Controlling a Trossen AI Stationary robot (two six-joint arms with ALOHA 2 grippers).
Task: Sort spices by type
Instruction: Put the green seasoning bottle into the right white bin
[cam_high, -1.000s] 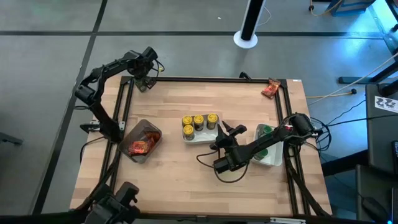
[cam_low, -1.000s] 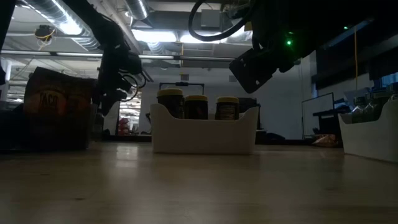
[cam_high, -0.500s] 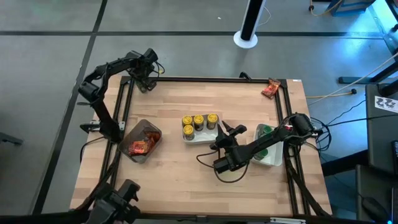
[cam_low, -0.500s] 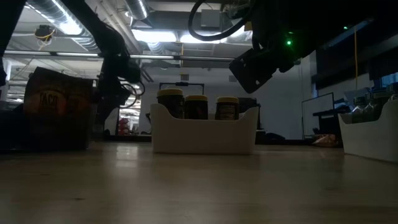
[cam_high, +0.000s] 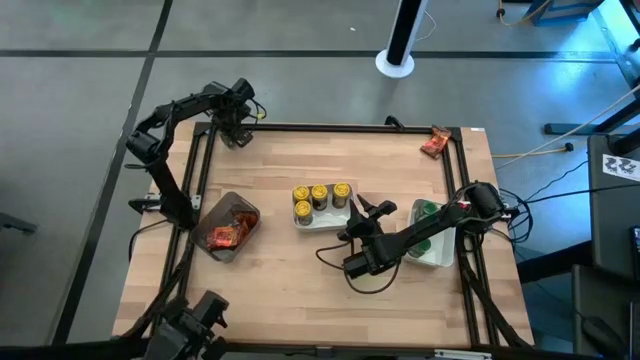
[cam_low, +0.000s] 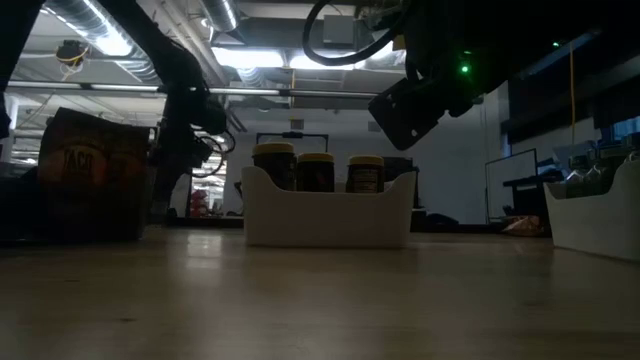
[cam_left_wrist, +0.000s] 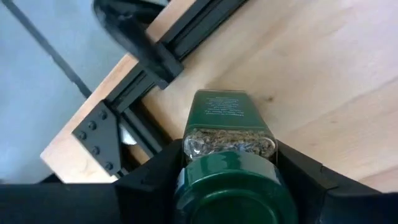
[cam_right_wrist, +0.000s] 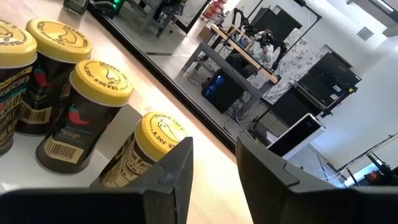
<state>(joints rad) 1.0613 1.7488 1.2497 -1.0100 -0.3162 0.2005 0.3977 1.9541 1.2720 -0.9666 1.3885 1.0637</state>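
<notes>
My left tool (cam_high: 236, 128) grips a green jar (cam_left_wrist: 227, 163) between its fingers at the counter's (cam_high: 300, 265) far left corner, held lid-first so it can travel to the tray (cam_high: 432, 247) of green jars. My right tool (cam_high: 367, 213) hangs empty, jaws slightly apart, beside the yellow jars (cam_high: 319, 197). Packets (cam_high: 226, 232) fill the bin; one packet (cam_high: 434, 142) lies stray at the far right corner. Dim workshop beyond

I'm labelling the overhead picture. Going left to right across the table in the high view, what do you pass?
Left gripper holding a green-lid jar at the far-left corner → grey bin of red packets → white tray with four yellow-lid jars → right gripper → white tray with green-lid jars → red packet at the far-right corner.
</notes>
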